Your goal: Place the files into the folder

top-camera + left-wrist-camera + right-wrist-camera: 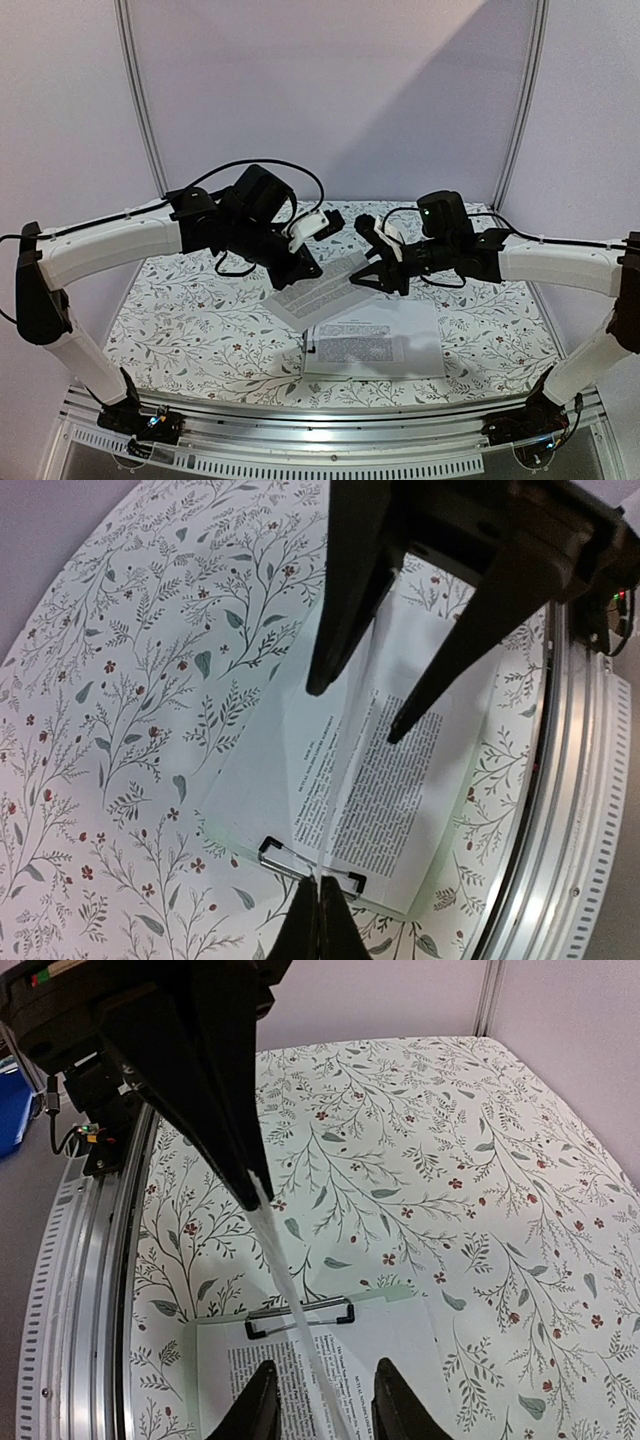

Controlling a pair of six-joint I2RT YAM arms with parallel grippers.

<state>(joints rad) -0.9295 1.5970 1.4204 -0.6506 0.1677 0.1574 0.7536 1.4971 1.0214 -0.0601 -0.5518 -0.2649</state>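
Note:
My left gripper (305, 272) is shut on one end of a white printed sheet (322, 293) and holds it in the air above the folder (432, 366). The sheet shows edge-on in the left wrist view (336, 815) and in the right wrist view (285, 1270). My right gripper (372, 277) is open at the sheet's other end, one finger on each side of it. The pale green folder (400, 1293) lies flat near the front edge with its dark clip (300, 1315) towards the left. Another printed sheet (400, 790) lies on it.
The table has a white floral cloth (190, 320). A metal rail (330, 425) runs along the near edge, just in front of the folder. Purple walls stand behind and at the sides.

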